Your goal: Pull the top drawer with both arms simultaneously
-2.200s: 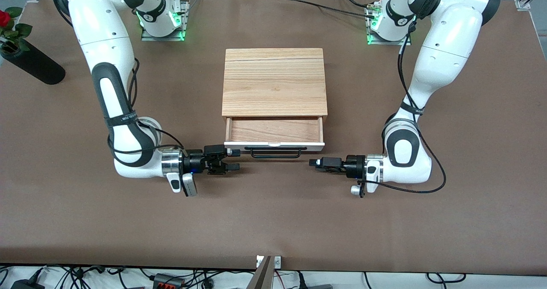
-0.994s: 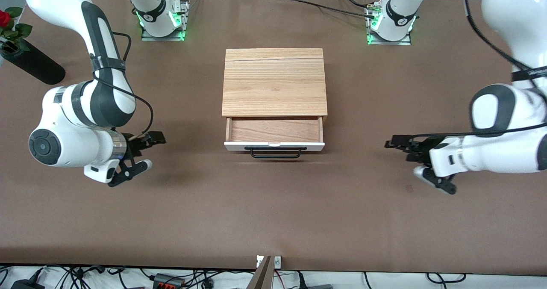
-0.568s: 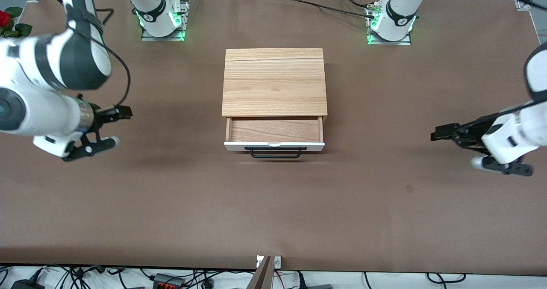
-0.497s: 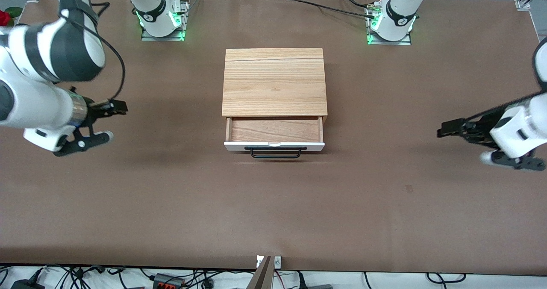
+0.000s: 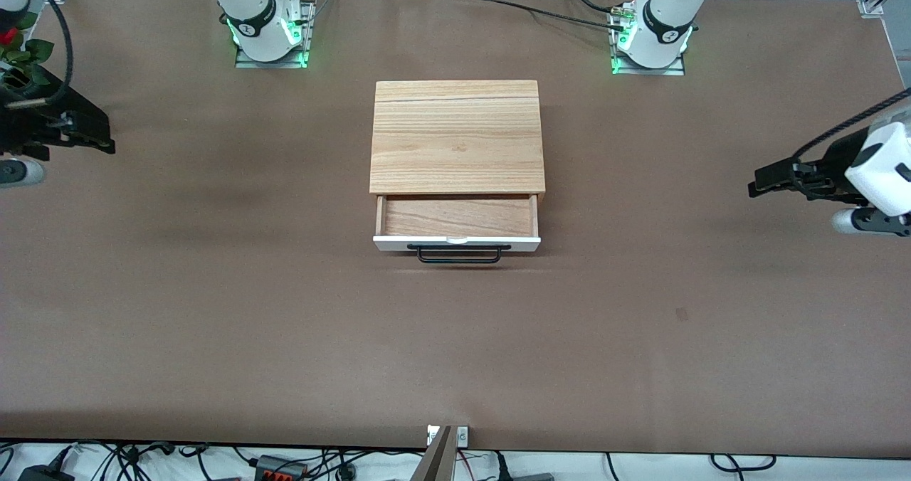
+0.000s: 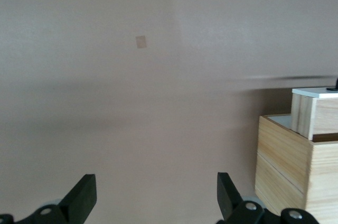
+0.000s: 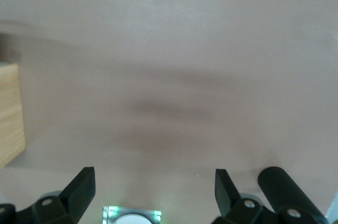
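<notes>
The top drawer (image 5: 455, 241) stands pulled partly out of the wooden cabinet (image 5: 457, 136), showing its wood bottom, white front panel and black loop handle (image 5: 459, 254). My left gripper (image 5: 759, 184) is open and empty, up over the left arm's end of the table, well apart from the drawer. In the left wrist view the left gripper (image 6: 156, 203) has its fingers spread wide, with the cabinet (image 6: 288, 166) and drawer (image 6: 317, 110) at the edge. My right gripper (image 5: 99, 143) is open and empty over the right arm's end of the table. In the right wrist view the right gripper (image 7: 153, 192) is also spread wide.
A black vase (image 5: 89, 122) with a red rose (image 5: 8, 34) lies at the right arm's end, under the right gripper; it also shows in the right wrist view (image 7: 288, 187). The arm bases (image 5: 269, 33) (image 5: 649, 36) stand farther from the front camera than the cabinet. The table is brown (image 5: 455, 339).
Both grippers have drawn away from the drawer's handle, outward to the two ends of the table and upward. The drawer has stayed pulled out as it was.
</notes>
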{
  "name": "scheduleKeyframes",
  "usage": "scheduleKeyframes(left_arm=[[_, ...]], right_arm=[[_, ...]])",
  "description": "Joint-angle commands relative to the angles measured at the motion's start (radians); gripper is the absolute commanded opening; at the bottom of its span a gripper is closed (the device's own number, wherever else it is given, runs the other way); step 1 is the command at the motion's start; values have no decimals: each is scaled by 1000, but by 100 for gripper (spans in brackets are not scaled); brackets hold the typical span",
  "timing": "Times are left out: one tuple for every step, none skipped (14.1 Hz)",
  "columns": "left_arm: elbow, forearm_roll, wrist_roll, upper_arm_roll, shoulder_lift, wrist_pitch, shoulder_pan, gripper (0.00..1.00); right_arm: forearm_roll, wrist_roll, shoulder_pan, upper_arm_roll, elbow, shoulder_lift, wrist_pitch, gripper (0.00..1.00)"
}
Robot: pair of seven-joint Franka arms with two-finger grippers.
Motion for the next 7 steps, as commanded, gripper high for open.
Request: scheduleKeyframes(left_arm=[[-409, 37, -9, -12, -281, 209, 3, 100], [-438, 37, -6, -18, -304, 228, 3, 100], [-433, 39, 0, -18, -294, 231, 6, 100], [-414, 61, 4, -16, -277, 234, 8, 100], [-394, 97, 6, -16, -268, 231, 8, 100], [-390, 108, 6, -18, -266, 231, 5, 100], [-389, 108, 6, -18, -265, 231, 5, 100]], right_arm=[[5, 162, -55, 59, -281, -176, 195, 100], [4, 242, -52, 61, -280, -178, 181, 100], [4, 275, -49, 61, -271, -176, 156, 100], [4, 280, -49, 61, -266, -173, 142, 100], [4, 280, -49, 61, -255, -168, 147, 100], [4, 280, -52, 61, -233, -167, 147, 100], [2, 278, -54, 58, -213, -155, 148, 100]])
